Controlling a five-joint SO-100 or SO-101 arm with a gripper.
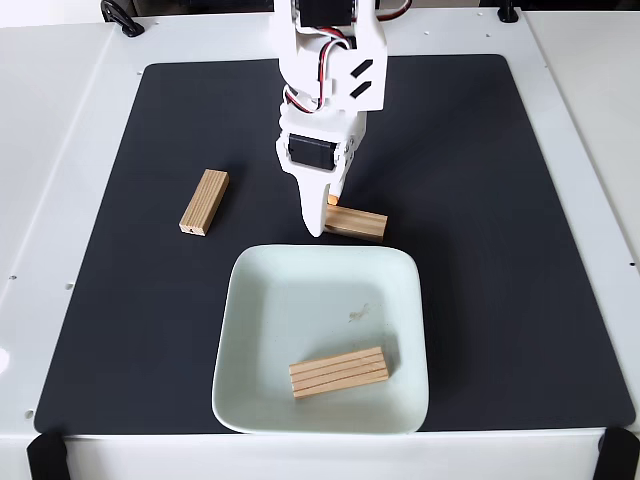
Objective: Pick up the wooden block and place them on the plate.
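Nearest the camera, a wooden block (339,372) lies flat inside the plate (262,300), well below the fingers in the fixed view and a little to their right, its striped grain running along its length. The plate's far rim sits just below the fingertips. The gripper (318,225) points down onto the black mat (500,200), and a second block (356,223) lies immediately to the right of the white finger (313,205), its near end touching or hidden behind that finger; the other finger is partly masked by the arm, its orange tip showing just right of the white one, so whether the jaws stand apart or are pinched on this block cannot be told from this angle. A third block (204,202) rests on the mat well to the left of the fingers, turned at a slant. These blocks look like light, dry pine: stiff, unlikely to crush or deform, and not fragile, so a firm pinch should do no harm. The sawn faces look matte and should offer decent friction against the pads. The sensible hold is probably across the narrow width near the middle of the length, so the block hangs level and does not swing or twist out when lifted over the raised rim.
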